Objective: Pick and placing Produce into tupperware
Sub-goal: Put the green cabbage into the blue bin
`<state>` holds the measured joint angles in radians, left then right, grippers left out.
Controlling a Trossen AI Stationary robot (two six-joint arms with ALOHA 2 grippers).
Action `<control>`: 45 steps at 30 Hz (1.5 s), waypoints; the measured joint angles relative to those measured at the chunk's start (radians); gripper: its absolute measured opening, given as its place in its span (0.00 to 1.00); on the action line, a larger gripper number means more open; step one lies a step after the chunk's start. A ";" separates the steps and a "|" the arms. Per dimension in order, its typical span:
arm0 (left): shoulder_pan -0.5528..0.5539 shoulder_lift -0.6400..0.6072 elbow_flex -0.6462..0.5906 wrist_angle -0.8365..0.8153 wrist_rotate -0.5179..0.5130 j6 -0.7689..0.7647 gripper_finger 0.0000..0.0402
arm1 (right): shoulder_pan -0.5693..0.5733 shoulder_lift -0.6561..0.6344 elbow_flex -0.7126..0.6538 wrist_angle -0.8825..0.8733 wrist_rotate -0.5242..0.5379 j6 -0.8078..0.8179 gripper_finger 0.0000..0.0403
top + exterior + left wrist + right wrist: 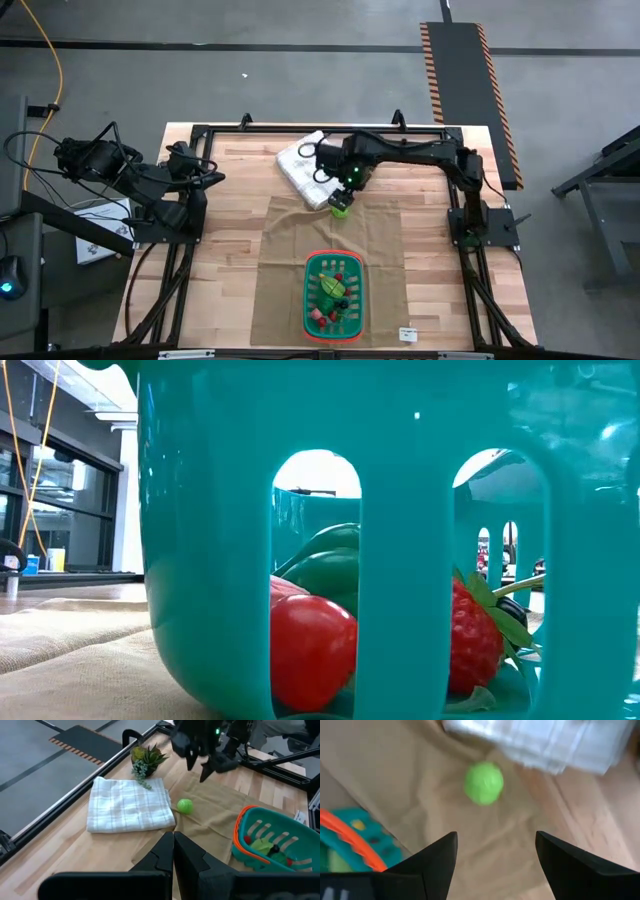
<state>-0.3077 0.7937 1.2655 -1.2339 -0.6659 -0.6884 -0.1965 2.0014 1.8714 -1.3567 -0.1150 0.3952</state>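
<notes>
I see my right gripper (492,855) hanging fingers partly open and empty over the green ball (483,782), not touching it. The ball lies on the tan cloth (290,260), at 12 o'clock from the basket (333,262). My left gripper (173,851) waits clenched at the table's 9 o'clock.
</notes>
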 joint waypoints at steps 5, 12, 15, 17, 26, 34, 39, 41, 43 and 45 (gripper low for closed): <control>0.000 0.000 0.000 0.000 -0.008 -0.018 0.00 | 0.014 0.001 -0.093 0.006 -0.010 -0.011 0.64; 0.000 0.000 0.000 -0.001 -0.013 -0.024 0.00 | 0.026 0.001 -0.096 0.082 -0.012 0.013 0.66; 0.000 0.000 0.000 -0.002 -0.016 -0.024 0.00 | 0.025 0.000 -0.092 0.090 -0.019 0.018 0.70; 0.000 0.000 0.000 -0.002 -0.016 -0.024 0.00 | 0.025 0.000 -0.092 0.082 -0.021 0.019 0.75; 0.000 0.000 0.000 -0.003 -0.016 -0.023 0.00 | 0.025 0.000 -0.092 0.113 -0.023 0.148 0.90; 0.000 0.000 0.000 -0.028 -0.015 -0.018 0.00 | 0.019 0.000 -0.092 0.193 -0.029 0.240 0.97; 0.000 0.000 0.000 -0.029 -0.006 -0.016 0.00 | 0.006 0.000 -0.116 0.261 -0.062 0.287 0.97; 0.000 0.000 0.000 -0.029 -0.002 -0.016 0.00 | 0.006 0.000 -0.137 0.269 -0.069 0.306 0.97; 0.000 0.000 0.000 -0.029 0.003 -0.016 0.00 | 0.006 0.000 -0.159 0.277 -0.070 0.314 0.97; 0.000 0.000 0.000 -0.029 0.003 -0.016 0.00 | 0.012 0.000 -0.182 0.273 -0.070 0.326 0.97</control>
<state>-0.3077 0.7940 1.2655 -1.2633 -0.6624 -0.7044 -0.1840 2.0014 1.6892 -1.0835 -0.1852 0.7216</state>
